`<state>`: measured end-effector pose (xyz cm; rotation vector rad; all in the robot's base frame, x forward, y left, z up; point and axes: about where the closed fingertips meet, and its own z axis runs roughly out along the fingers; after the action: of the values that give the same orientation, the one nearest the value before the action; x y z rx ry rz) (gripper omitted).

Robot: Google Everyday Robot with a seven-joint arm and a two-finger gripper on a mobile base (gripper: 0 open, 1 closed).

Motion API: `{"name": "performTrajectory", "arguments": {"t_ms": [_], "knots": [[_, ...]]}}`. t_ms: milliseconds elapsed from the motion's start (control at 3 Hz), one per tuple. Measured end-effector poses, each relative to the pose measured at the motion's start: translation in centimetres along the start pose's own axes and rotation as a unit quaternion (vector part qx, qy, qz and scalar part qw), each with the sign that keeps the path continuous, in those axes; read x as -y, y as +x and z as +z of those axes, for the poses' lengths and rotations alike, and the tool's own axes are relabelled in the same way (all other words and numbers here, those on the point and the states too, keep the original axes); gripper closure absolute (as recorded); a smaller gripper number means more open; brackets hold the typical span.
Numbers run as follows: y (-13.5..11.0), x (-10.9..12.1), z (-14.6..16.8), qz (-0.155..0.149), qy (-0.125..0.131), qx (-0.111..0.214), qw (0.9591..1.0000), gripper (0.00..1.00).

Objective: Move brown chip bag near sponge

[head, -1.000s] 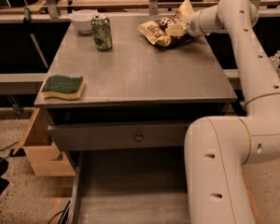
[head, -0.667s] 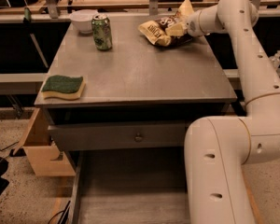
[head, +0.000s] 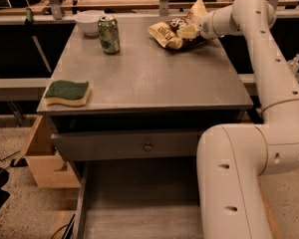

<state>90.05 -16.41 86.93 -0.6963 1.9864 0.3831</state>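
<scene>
Listing from the left, with changes against a second ago noted per entry.

1. Wooden box (head: pixel 42 158): on the floor beside the table's left leg. No change. Its contents are hidden from me.
2. Sponge (head: pixel 67 92): green top, yellow base, lying flat at the front left corner of the table (head: pixel 149 78), close to the edge. No change.
3. Bowl (head: pixel 88 23): white, at the back left of the table. No change. What it holds, if anything, I cannot see.
4. Can (head: pixel 109 34): green, upright, just beside the bowl on its right. No change.
5. Brown chip bag (head: pixel 170 32): at the back right of the table, well apart from the sponge, with the whole tabletop diagonal between them. It lies where it lay a second ago, with no shift that I can make out.
6. Gripper (head: pixel 193 28): mine, at the right end of the bag and apparently touching it, in nearly the same place as before. Whether my jaws have closed on the bag or stand apart over it, I cannot tell, since pale foil and pale gripper run together there.
7. Arm (head: pixel 269 83): reaching in from the right and hiding the table's back right corner behind it.

Judgement: since almost nothing has moved, the carry has not begun. Whether the grasp is made I cannot say, and the whole trip toward the front left corner remains.
</scene>
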Motion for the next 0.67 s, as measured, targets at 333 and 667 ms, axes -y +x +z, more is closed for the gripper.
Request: {"name": "performTrajectory", "arguments": {"t_ms": [333, 667], "knots": [[0.0, 0.0, 0.0, 0.0, 0.0, 0.0, 1.0, 1.0], [-4.6, 0.7, -6.1, -0.028, 0.051, -0.01, 0.9983, 1.0]]}}
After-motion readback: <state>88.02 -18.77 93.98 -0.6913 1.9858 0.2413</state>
